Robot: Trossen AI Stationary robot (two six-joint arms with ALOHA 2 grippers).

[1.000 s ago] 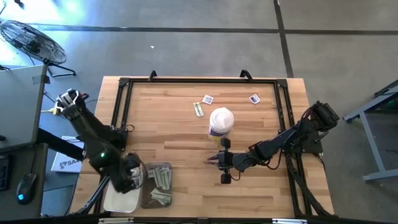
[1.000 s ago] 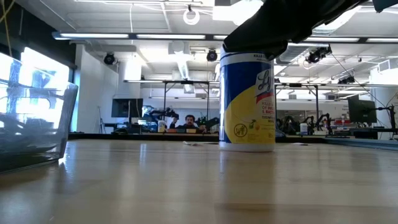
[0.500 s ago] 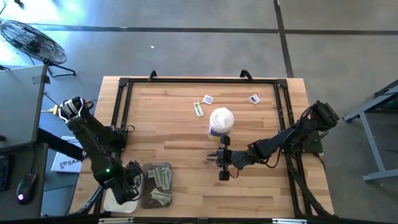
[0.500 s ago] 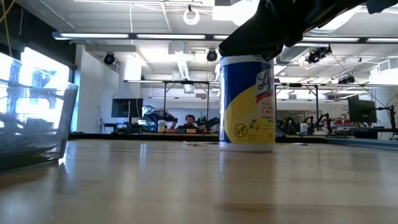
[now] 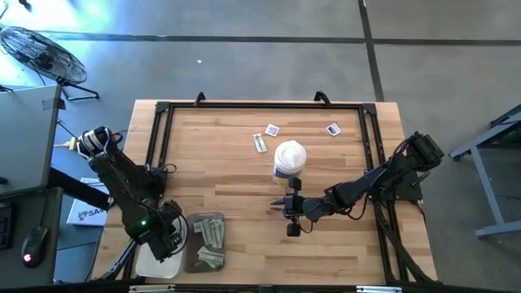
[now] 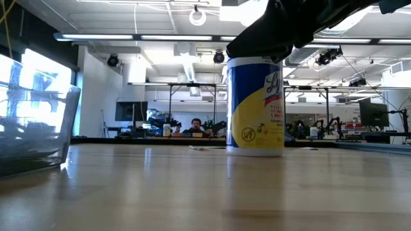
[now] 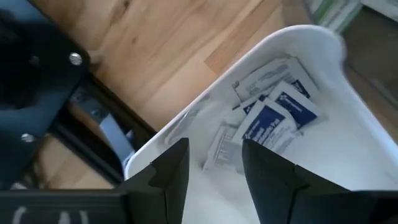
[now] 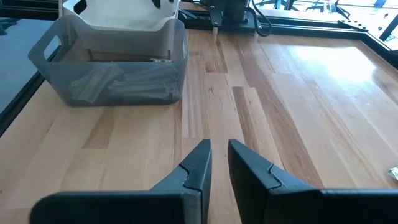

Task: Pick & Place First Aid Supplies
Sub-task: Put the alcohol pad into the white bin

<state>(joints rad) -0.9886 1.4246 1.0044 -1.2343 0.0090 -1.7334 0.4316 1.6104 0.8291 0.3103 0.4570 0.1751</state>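
Observation:
My left gripper (image 5: 165,241) hangs open over a white bin (image 7: 311,37) at the table's near left corner. Several square white packets with blue print (image 7: 273,115) lie in that bin, and nothing sits between the fingers (image 7: 214,149). Beside it a clear bin (image 5: 205,242) holds narrow pale green-white strips. Far back on the table lie one strip (image 5: 260,143) and two square packets (image 5: 272,129) (image 5: 332,129). My right gripper (image 5: 279,206) hovers just near of the canister (image 5: 289,159), pointing toward the bins; its fingers (image 8: 219,155) stand a narrow gap apart, holding nothing.
The tall white-lidded canister (image 6: 255,106) stands mid-table between the loose packets and my right gripper. A black frame (image 5: 159,130) runs along the table's edges. Bare wood (image 8: 298,93) lies between the bins and my right gripper.
My left gripper has moved a little lower, staying over the white bin. My right gripper has shifted slightly toward the far edge, closer to the canister.

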